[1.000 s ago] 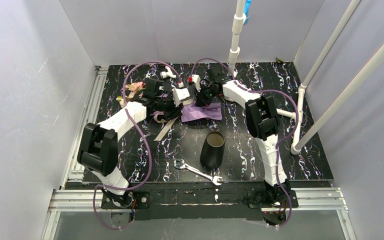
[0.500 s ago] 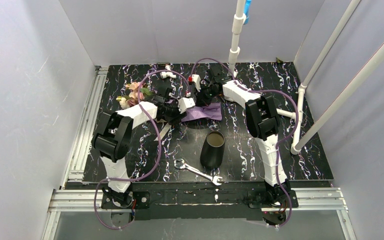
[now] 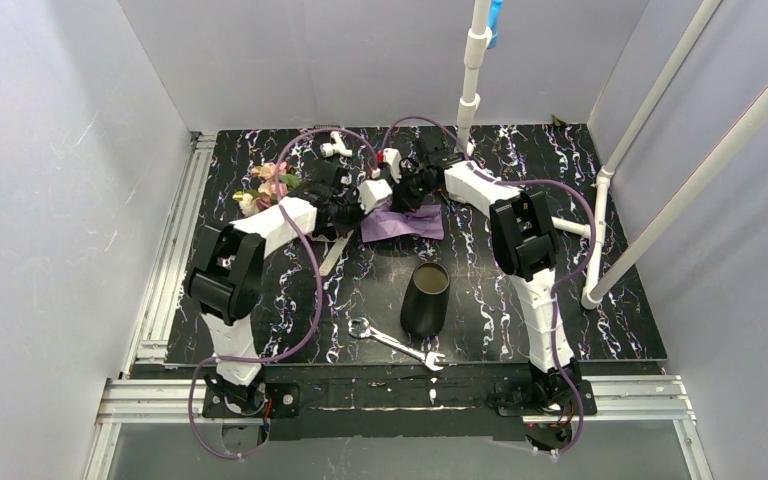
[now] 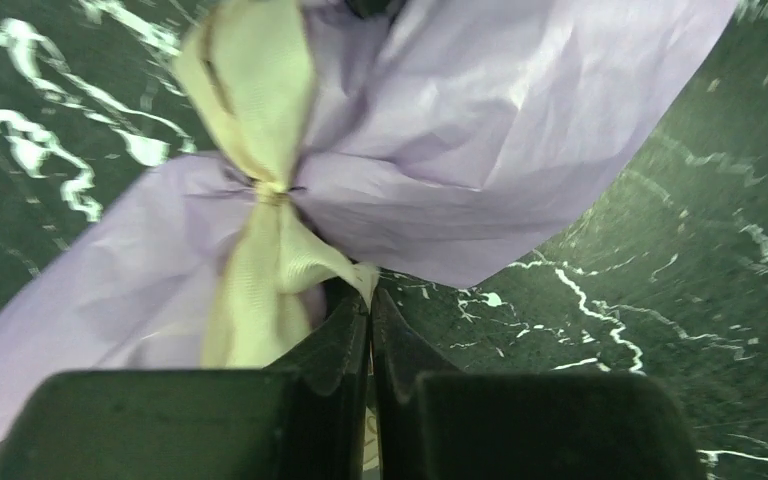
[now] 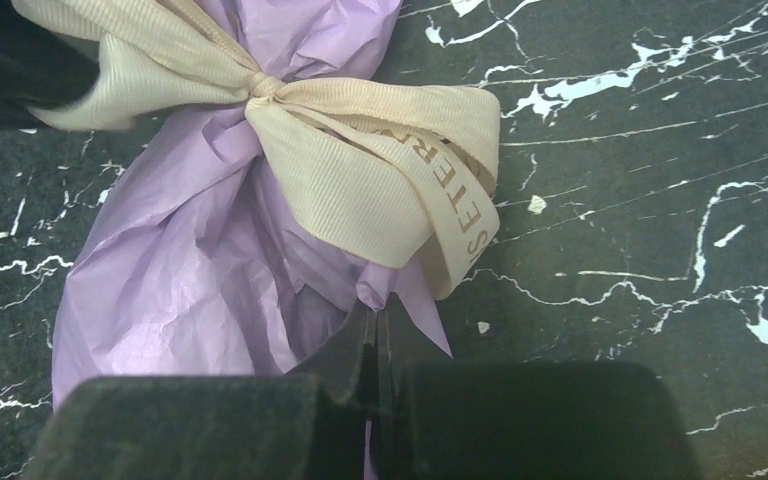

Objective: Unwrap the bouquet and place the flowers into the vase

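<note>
From where I stand, the bouquet [image 3: 408,224] lies on its side near the far edge of the black worktop [image 3: 580,290], a glossy slab veined in white and purple. It is a bundle in crinkled, matt lilac paper [image 4: 500,140] cinched at the waist by a beige ribbon [image 5: 360,170]. The ribbon is a ribbed, woven band tied in a soft bow, with faint gold lettering along one loop. The pink and cream artificial roses [image 3: 266,186] spill out toward the far-left corner, and the flared paper end points toward the middle.

The left gripper [image 4: 370,305] has its dark fingers pressed together partway along one ribbon tail, and the band runs taut from there to the knot. The right gripper [image 5: 374,335] is also fully closed. It pinches a folded point of the lilac paper just under the lettered loop.

Both white arms cross over the bundle's middle, so from above the stems and the knot are hidden.

The small matt black vase [image 3: 426,300], a slightly tapered cylinder with a round mouth, stands upright toward the near edge, well apart from the bouquet with bare worktop between. A silver open-ended wrench [image 3: 396,344] lies flat near its foot, on the near-edge side. A white plastic pipe fitting [image 3: 334,147] sits at the far edge, and white pipes [image 3: 472,70] rise behind and along the right side.
</note>
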You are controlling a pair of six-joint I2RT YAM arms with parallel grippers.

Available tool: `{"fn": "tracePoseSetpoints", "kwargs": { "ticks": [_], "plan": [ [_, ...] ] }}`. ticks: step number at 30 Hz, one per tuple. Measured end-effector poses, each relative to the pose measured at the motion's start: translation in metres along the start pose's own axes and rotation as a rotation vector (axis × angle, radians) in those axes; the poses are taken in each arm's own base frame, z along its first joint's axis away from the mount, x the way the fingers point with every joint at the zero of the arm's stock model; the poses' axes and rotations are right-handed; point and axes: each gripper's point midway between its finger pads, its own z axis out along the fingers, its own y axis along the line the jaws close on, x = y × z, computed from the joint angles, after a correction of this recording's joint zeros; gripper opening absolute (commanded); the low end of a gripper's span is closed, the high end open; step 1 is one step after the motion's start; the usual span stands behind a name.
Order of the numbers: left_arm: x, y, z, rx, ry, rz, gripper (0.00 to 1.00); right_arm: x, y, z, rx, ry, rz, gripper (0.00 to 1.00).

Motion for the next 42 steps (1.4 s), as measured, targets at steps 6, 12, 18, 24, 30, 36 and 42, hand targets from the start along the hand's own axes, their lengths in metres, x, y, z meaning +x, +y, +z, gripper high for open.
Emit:
{"fn": "tracePoseSetpoints", "kwargs": {
  "ticks": [6, 12, 18, 24, 30, 36, 42],
  "plan": [
    [-0.058, 0.043, -0.049, -0.059, -0.169, -0.192, 0.0, -0.001, -0.008, 0.002, 0.047, 0.006, -0.007, 0.01],
    [-0.081, 0.083, -0.092, -0.091, -0.292, -0.411, 0.0, -0.002, -0.014, 0.005, 0.085, 0.0, -0.01, 0.01],
    [-0.094, 0.117, -0.128, -0.116, -0.374, -0.55, 0.0, -0.004, -0.019, 0.007, 0.121, -0.007, -0.019, 0.01],
    [-0.117, 0.179, -0.198, -0.235, -0.533, -0.608, 0.0, -0.004, -0.021, 0.008, 0.141, -0.009, -0.011, 0.01],
    [-0.132, 0.218, -0.262, -0.33, -0.657, -0.619, 0.0, -0.004, -0.021, 0.008, 0.147, -0.013, -0.012, 0.01],
    [-0.147, 0.239, -0.321, -0.378, -0.781, -0.605, 0.0, -0.004, -0.022, 0.008, 0.162, -0.008, -0.01, 0.01],
    [-0.158, 0.248, -0.381, -0.375, -0.893, -0.622, 0.0, -0.01, -0.026, 0.008, 0.183, -0.033, -0.012, 0.01]
  ]
}}
